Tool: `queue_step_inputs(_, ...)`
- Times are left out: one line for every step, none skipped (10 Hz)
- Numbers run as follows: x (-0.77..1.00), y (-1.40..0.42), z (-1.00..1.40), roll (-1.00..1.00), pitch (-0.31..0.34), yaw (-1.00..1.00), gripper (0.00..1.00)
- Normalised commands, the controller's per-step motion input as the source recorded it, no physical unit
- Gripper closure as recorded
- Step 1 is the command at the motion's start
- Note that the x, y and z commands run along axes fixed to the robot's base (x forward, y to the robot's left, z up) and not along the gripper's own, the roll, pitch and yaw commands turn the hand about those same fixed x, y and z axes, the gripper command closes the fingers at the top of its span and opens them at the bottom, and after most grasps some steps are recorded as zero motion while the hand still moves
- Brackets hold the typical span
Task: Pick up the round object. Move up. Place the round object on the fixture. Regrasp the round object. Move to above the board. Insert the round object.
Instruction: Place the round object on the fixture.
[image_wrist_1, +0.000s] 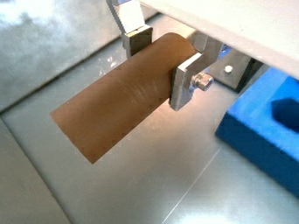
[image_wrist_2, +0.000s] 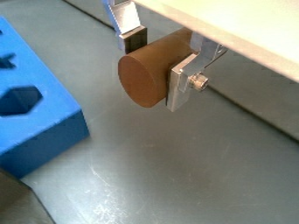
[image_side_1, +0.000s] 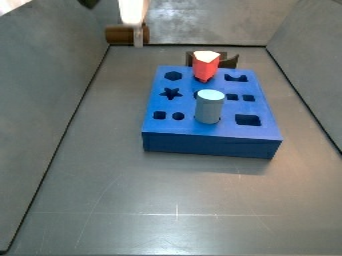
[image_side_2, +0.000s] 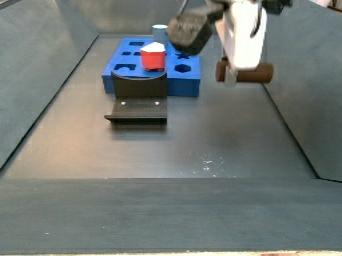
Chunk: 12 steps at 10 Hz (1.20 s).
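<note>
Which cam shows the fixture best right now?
A side view: the fixture stands whole and unblocked on the floor before the board. Neither wrist view shows it clearly; they show the gripper shut on the round object, held off the floor.

Between the gripper's (image_wrist_2: 159, 63) silver plates and dark pads sits the round object (image_wrist_2: 152, 68) — a plain, matte brown, wood-like in both wrist views. Beside the gripper, the board (image_wrist_1: 261, 125) is a saturated blue with darker shaped holes. In a side view the board (image_side_1: 211, 122), well away from the gripper (image_side_1: 130, 30), carries a red block (image_side_1: 205, 66) and a pale grey-blue cylinder (image_side_1: 210, 106). The fixture (image_side_2: 139, 99) is brown-black — the floor (image_side_2: 201, 150) around it dull grey.
</note>
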Motion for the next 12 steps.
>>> queue_step_inputs(-0.02,0.0,1.0,0.02,0.024,-0.01,1.0)
queue_step_inputs(-0.02,0.01,1.0,0.02,0.043,-0.01,1.0)
queue_step_inputs(-0.03,0.01,1.0,0.03,0.058,-0.01,1.0)
queue_step_inputs(-0.03,0.01,0.93,0.03,0.067,-0.02,1.0)
queue_step_inputs(-0.01,0.02,0.66,0.04,0.09,-0.02,1.0)
queue_step_inputs(-0.01,0.02,0.51,0.05,0.109,-0.02,1.0)
queue_step_inputs(0.0,0.02,0.35,0.04,0.122,-0.01,1.0)
queue_step_inputs(1.0,-0.26,0.26,-0.01,0.022,1.0,1.0)
queue_step_inputs(1.0,-0.26,0.22,-0.01,0.029,1.0,1.0)
queue_step_inputs(1.0,-0.25,0.21,-0.01,0.033,1.0,1.0)
queue_step_inputs(1.0,-0.22,0.2,-0.01,0.043,1.0,1.0)
queue_step_inputs(1.0,-0.21,0.19,-0.01,0.05,1.0,1.0)
